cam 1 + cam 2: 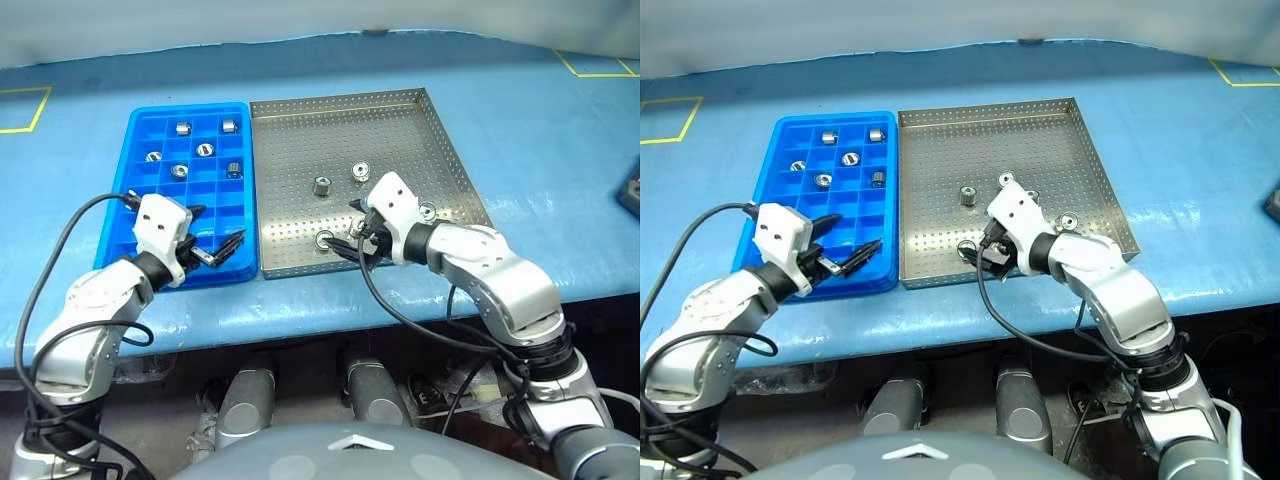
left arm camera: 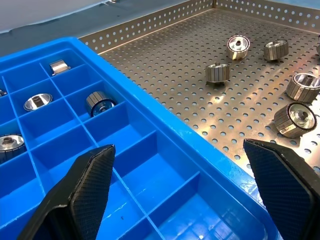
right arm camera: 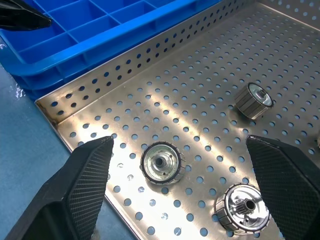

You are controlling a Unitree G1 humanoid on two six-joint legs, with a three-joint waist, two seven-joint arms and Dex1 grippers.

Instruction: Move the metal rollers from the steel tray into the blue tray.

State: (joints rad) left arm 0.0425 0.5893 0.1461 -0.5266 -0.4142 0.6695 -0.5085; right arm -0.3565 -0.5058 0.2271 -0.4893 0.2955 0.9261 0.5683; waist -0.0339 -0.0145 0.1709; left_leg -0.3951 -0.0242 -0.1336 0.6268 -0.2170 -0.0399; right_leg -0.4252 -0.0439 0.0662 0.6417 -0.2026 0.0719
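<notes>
Jaws of both grippers stand wide apart, holding nothing: left gripper (image 1: 212, 243) over near right corner of blue tray (image 1: 150, 215), right gripper (image 1: 352, 240) over near edge of steel tray (image 1: 400, 135), above metal rollers (image 3: 160, 163). Few rollers already sit in far blue compartments.

blue tray (image 1: 146, 205): on blue worktop (image 1: 540, 150), touching steel tray (image 1: 400, 135) on its left; 6 metal rollers (image 1: 204, 150) in far cells.
steel tray: rollers loose mid & near edge.
left end effector (image 1: 215, 238): wide open, over blue tray's near right corner.
right end effector (image 1: 348, 232): wide open, low over steel tray's near edge, rollers below fingers, not gripped.
</notes>
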